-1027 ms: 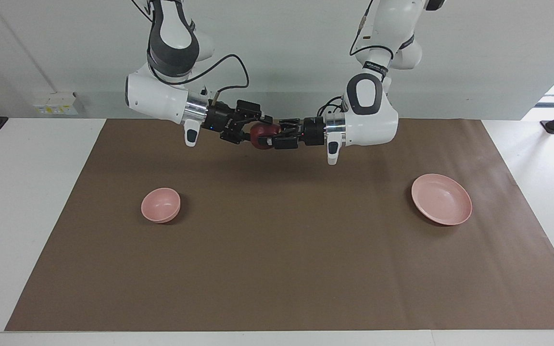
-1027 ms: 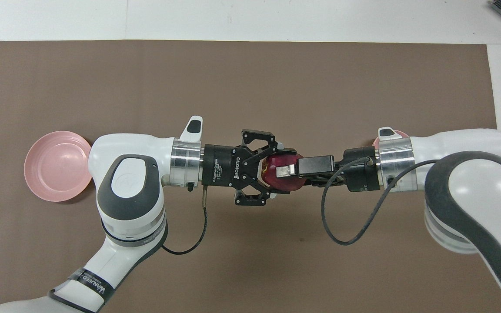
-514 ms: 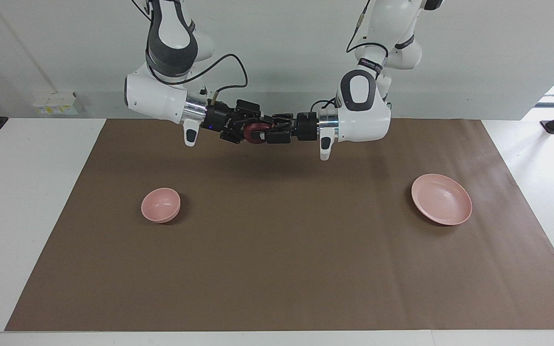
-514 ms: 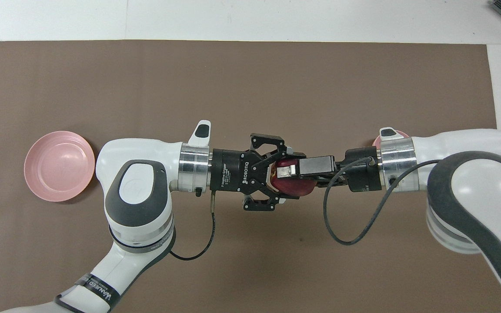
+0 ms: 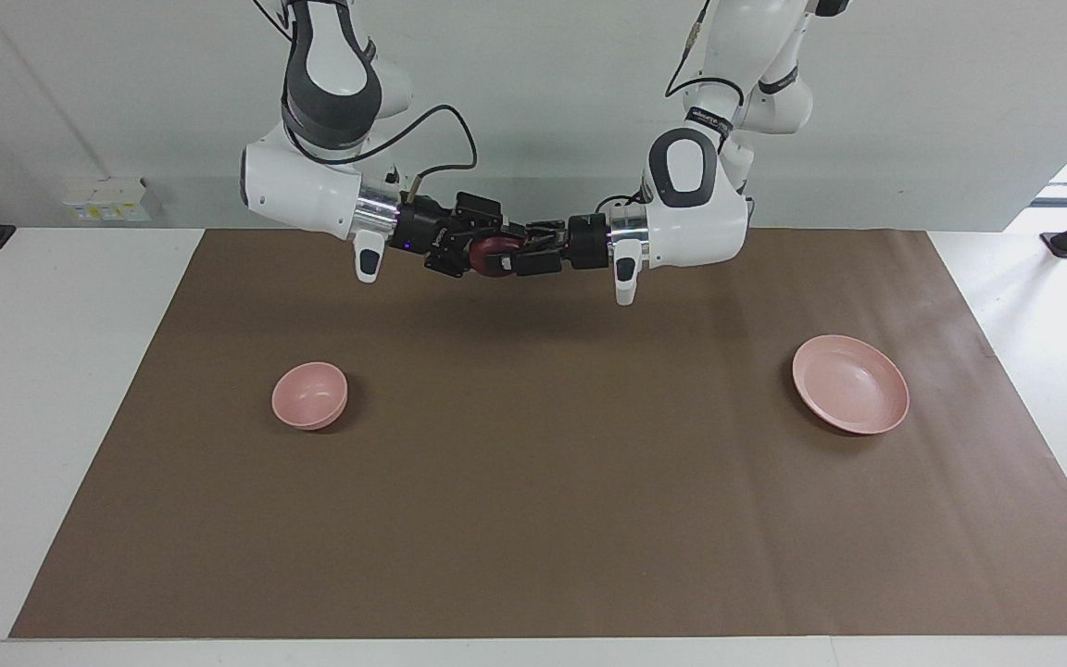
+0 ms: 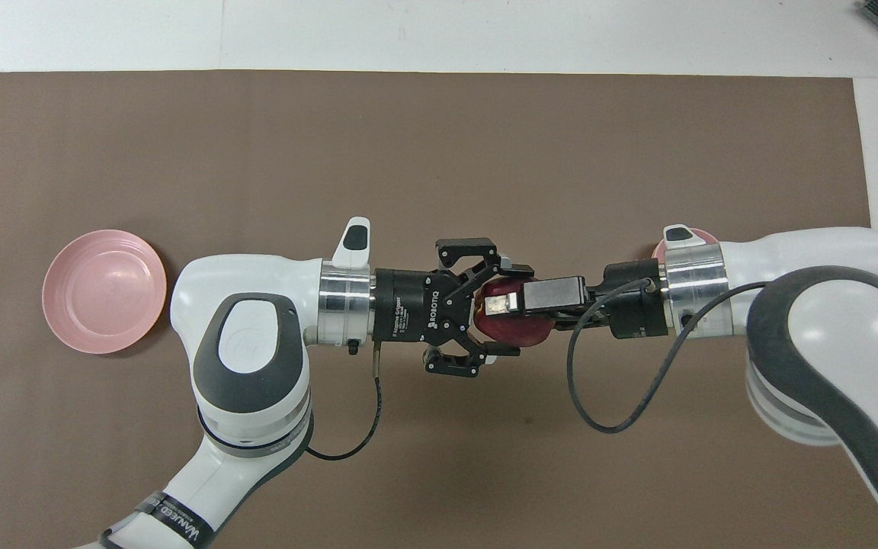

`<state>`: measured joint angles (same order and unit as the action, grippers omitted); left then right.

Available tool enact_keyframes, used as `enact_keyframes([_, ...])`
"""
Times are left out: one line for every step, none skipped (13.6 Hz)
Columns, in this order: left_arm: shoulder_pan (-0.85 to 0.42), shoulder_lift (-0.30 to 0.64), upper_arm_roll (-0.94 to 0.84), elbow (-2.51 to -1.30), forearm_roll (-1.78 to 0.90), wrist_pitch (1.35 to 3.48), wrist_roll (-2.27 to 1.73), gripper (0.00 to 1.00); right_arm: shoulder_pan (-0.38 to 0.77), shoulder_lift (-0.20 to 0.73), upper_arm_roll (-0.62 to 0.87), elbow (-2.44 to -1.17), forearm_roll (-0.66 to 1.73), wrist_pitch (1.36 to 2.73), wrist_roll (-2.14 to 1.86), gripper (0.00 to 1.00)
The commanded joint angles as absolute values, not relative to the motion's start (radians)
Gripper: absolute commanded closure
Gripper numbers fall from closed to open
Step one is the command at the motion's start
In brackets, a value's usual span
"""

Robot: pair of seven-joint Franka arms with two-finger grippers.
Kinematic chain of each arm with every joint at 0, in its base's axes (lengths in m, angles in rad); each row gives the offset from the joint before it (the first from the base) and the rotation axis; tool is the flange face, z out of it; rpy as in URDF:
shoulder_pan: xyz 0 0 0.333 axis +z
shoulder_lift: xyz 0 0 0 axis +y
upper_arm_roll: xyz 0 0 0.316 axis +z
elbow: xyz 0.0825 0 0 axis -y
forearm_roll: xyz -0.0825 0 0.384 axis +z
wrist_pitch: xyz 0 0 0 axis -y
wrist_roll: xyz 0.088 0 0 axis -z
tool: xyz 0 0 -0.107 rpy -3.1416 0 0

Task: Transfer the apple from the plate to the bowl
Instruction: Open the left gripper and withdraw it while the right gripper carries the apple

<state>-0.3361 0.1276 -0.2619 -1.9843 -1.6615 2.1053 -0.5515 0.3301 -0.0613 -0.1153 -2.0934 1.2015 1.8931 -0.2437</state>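
The apple [image 6: 511, 324] hangs in mid-air over the worktop's [image 5: 533, 519] middle, gripped by the right claw [image 6: 504, 303], while the left claw opens to release it. The plate [image 5: 850, 383] sits toward the left arm's end and the bowl [image 5: 309, 396] toward the right arm's end, both bare.

"ROBOTIQ" on the left gripper [image 6: 485, 305] body; partly legible "WANFED" band on left arm.

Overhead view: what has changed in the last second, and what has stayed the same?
The left gripper, opening around the apple, moved a little toward the right arm's end of the table. It carried the apple further against the right gripper, which meets it in the air. The left gripper is letting the apple go to the right gripper. The right gripper, the bowl and the empty plate stayed in place.
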Motion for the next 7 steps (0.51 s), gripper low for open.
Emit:
enact_keyframes([-0.31,0.095,-0.25,-2.023,-1.651,2.118,-0.532,0.0,0.284,-0.069,-0.114,-2.086,1.152,1.829,-0.256,1.0])
enact_keyframes([-0.293,0.1,-0.247,-2.02,-1.607,2.118,-0.532,0.0,0.261,-0.069,-0.114,-2.08,1.131,1.806,-0.258,1.0])
enact_keyframes([-0.264,0.104,-0.244,-2.016,-1.559,2.112,-0.529,0.0,0.24,-0.069,-0.114,-2.08,1.112,1.787,-0.264,1.0])
enact_keyframes([-0.232,0.115,-0.244,-2.004,-1.51,2.099,-0.532,0.0,0.213,-0.069,-0.115,-2.077,1.091,1.775,-0.284,1.0])
enact_keyframes([-0.216,0.121,-0.242,-1.993,-1.465,2.088,-0.532,0.0,0.187,-0.066,-0.115,-2.074,1.06,1.766,-0.302,1.0])
enact_keyframes([-0.19,0.126,-0.242,-1.991,-1.418,2.086,-0.529,0.0,0.157,-0.06,-0.115,-2.066,1.008,1.76,-0.313,1.0])
enact_keyframes([-0.169,0.135,-0.242,-1.979,-1.351,2.086,-0.528,0.0,0.128,-0.043,-0.115,-2.045,0.939,1.758,-0.321,1.0])
